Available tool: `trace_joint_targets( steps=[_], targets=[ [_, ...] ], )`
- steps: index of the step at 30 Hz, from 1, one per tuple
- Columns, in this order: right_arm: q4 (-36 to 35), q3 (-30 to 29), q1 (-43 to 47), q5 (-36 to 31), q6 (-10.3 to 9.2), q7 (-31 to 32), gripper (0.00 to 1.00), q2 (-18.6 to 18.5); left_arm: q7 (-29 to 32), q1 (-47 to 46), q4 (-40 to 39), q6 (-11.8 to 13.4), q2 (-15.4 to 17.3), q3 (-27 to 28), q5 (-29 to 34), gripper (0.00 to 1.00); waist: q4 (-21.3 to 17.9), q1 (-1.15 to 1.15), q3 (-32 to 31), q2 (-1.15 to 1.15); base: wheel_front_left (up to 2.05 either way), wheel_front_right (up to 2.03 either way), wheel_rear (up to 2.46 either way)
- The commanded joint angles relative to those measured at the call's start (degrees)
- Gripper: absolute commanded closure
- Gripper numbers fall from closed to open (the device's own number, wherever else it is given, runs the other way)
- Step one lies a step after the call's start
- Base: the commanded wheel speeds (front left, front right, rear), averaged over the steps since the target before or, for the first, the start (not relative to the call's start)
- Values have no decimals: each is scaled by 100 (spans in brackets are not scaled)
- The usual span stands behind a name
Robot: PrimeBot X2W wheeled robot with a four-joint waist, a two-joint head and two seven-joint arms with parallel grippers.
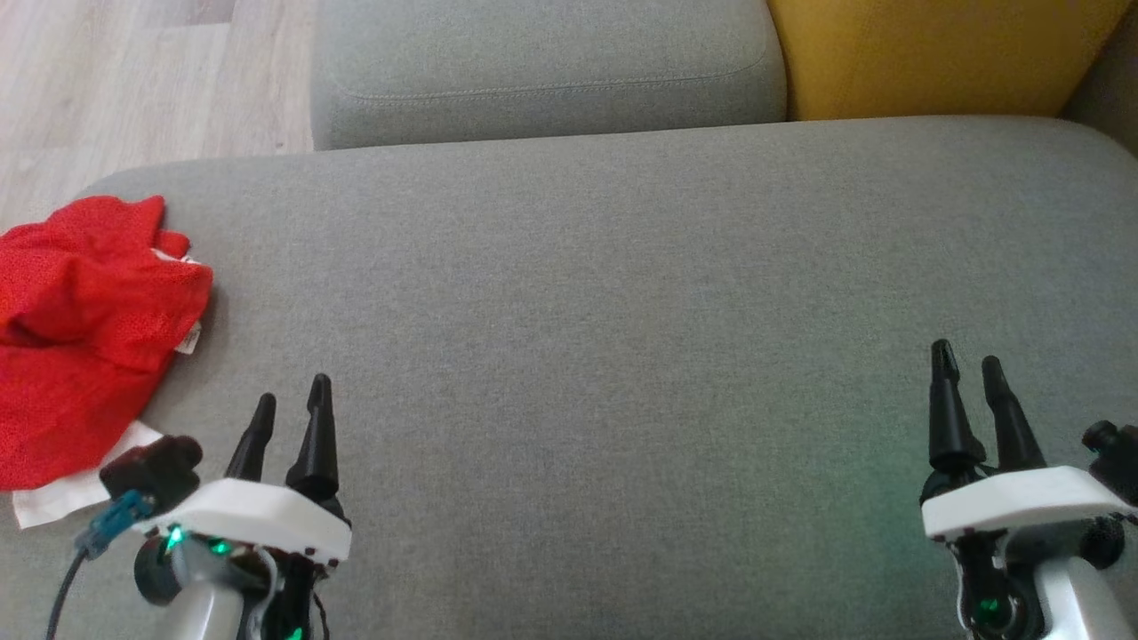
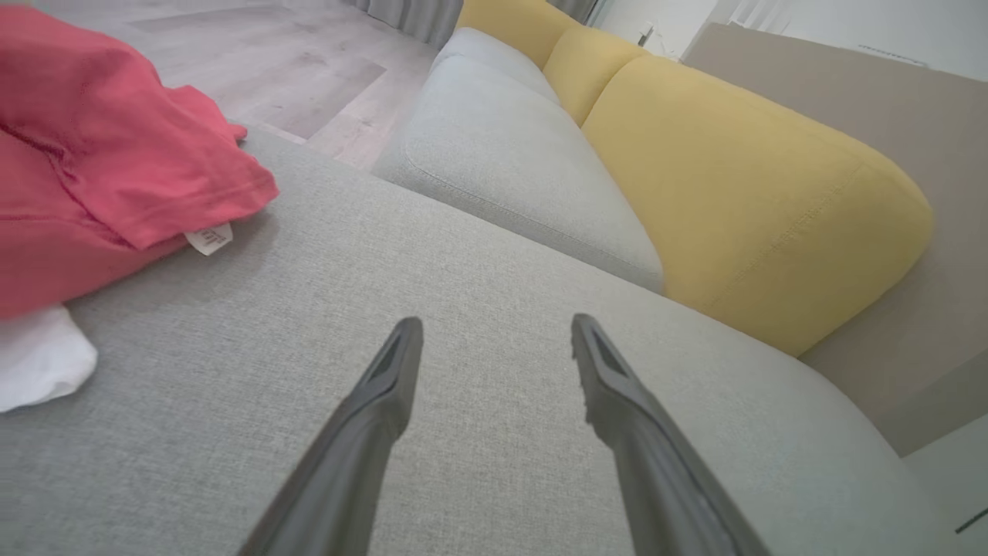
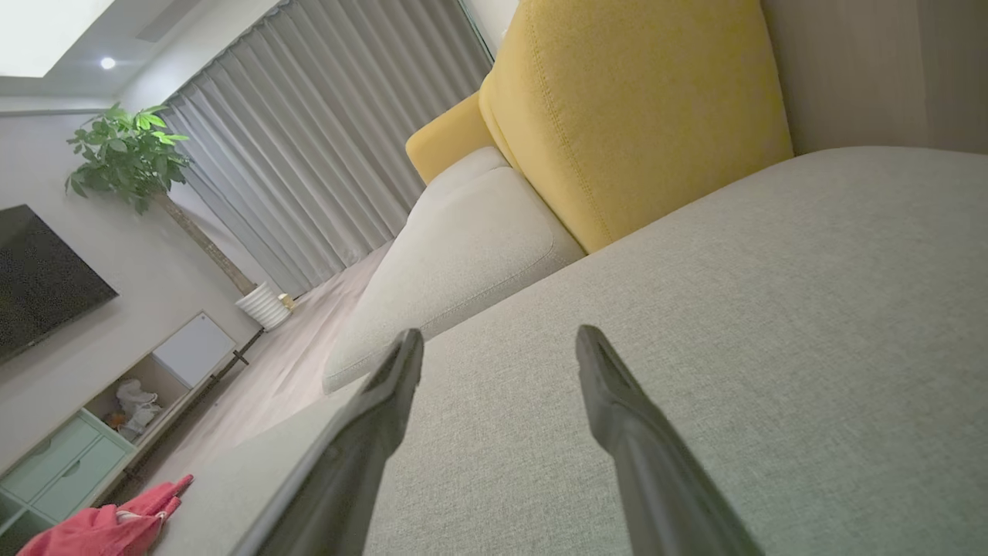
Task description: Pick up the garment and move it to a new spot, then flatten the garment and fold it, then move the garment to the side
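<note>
Jaws of the left gripper [image 1: 292,389] stand spread wide, released, with nothing between them. Its fingertips hang over bare grey seat [image 1: 622,311] fabric, and contact with the fabric cannot be confirmed. Jaws of the right gripper [image 1: 966,353] are likewise spread and empty, over the seat's right end. Both grippers point away from the robot toward the backrest, well apart from one another.

Garment [image 1: 80,338]: red, crumpled in a loose heap at the seat's left end, running past the head view's left edge. It lies to the left of the left gripper and slightly ahead of it, near but not touching the fingers. The left wrist view places it at upper left, clear of both fingers. A small white label [image 1: 188,338] shows at its right-hand edge, on the side facing the gripper. A white cloth [image 1: 62,502] protrudes from under the garment's near edge, just beside the left wrist. The right gripper is far from the garment, with the width of the seat between them.

Beyond the seat sit a second grey seat [image 1: 533,62] and a yellow cushion [image 1: 925,53]. Wooden floor [image 1: 133,80] lies to the left.

Containers, right wrist view: a low cabinet [image 3: 69,463] has an open compartment holding pale items, too small to identify. A white pot [image 3: 262,305] holds a leafy plant [image 3: 127,154].
</note>
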Motion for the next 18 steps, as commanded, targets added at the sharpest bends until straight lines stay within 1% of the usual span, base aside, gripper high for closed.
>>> trace_joint_targets(
  steps=[1,18],
  targets=[
    [-244,105,-168,-228,27,-81,0,-122,-83,-379,-193,49,141,42,210,0,6,0,0,0,0,0,0],
    [-210,169,-88,-1608,34,-252,0,-51,-369,-369,-123,493,409,-433,1316,0,56,0,-16,0,0,0,0]
  ],
)
